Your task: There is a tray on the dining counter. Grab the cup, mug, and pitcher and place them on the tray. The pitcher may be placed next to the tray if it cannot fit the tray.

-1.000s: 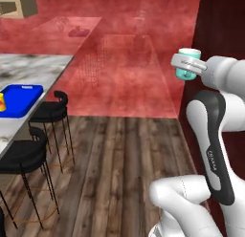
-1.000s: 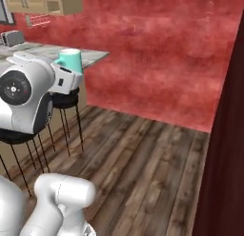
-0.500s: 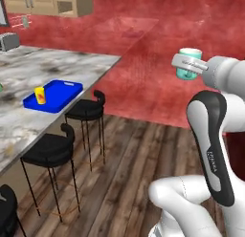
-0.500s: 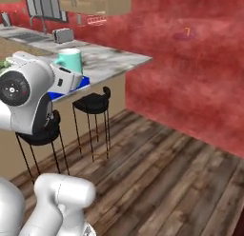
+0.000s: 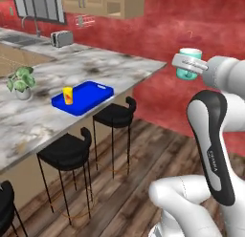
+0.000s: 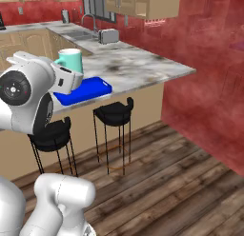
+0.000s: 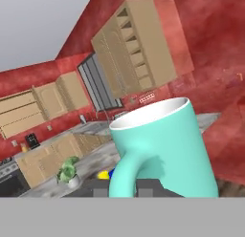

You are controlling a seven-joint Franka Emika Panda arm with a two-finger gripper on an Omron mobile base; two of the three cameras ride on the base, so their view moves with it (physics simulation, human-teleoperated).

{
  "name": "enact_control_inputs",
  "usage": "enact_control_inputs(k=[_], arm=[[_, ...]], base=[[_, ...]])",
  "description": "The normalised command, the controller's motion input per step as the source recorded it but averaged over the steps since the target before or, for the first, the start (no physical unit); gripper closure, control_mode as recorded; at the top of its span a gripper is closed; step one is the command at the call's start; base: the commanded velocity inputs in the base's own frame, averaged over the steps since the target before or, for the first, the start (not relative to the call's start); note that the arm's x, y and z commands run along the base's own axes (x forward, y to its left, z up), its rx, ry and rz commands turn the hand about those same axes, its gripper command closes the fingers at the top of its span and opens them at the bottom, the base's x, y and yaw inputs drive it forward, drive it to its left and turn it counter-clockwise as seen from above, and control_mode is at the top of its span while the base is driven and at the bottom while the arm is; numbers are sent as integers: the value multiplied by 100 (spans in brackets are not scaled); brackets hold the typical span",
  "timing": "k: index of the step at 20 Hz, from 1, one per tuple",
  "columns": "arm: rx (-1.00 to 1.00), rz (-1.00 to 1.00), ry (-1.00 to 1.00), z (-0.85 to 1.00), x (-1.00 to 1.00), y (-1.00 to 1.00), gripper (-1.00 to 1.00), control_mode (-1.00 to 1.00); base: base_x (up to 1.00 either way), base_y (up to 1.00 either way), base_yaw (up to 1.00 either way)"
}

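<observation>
Red walls back a long grey-white marble worktop [image 5: 110, 69] with black stools [image 5: 115, 117] under its edge. On it lies a flat bright blue tray [image 5: 88, 95], and a small yellow tumbler with red swirls [image 5: 68, 95] stands upright on the tray's near end. Well apart from the worktop, the pincer [image 5: 190, 65] is closed on a teal mug with a side handle [image 5: 187, 63], held upright in the air, handle toward the hand camera [image 7: 125, 171]. A small potted plant [image 5: 20, 81] sits farther along the worktop.
</observation>
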Motion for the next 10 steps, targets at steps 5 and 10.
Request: enact_control_inputs(k=[5, 10], arm=[[0, 0, 0, 0, 0, 0, 100, 100], [0, 0, 0, 0, 0, 0, 100, 100]], base=[[52, -50, 49], [37, -50, 50]])
